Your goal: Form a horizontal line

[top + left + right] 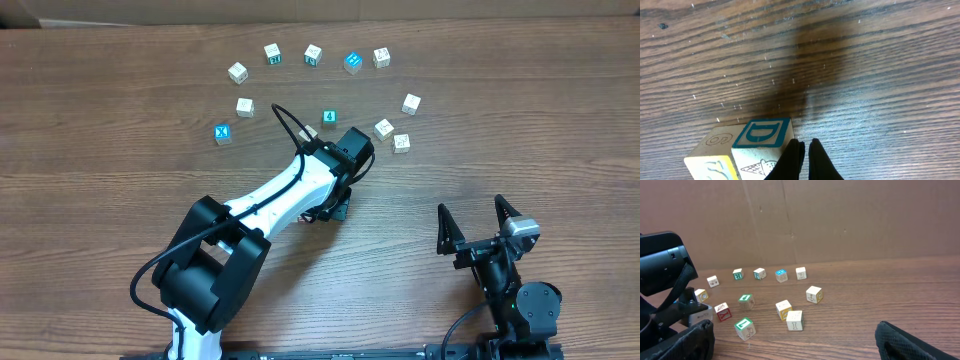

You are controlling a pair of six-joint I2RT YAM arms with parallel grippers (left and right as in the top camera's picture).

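From above, you have bare table (110, 200) on both sides, and more between the left arm (290, 185) and the right gripper (472, 215). The far edge meets a cardboard wall (300, 8). The cubes (384, 127) lie in a loose arc beyond the arm, not yet in a row. Three whitish ones cluster just right of its wrist. Your right gripper stands wide apart, holding nothing. The arm's wrist hides its own fingertips here.

In the left wrist view, your left gripper (806, 146) is closed tight on nothing. Just to its left sits a D cube (762, 134) pressed against a yellow-sided cube (715, 167). Both are cut off at the bottom edge, and you cannot tell whether a finger touches the D cube.

In the right wrist view, the fingers (912, 342) sit in both lower corners. Cubes dot the wood beyond them, and the left arm blocks the left side.
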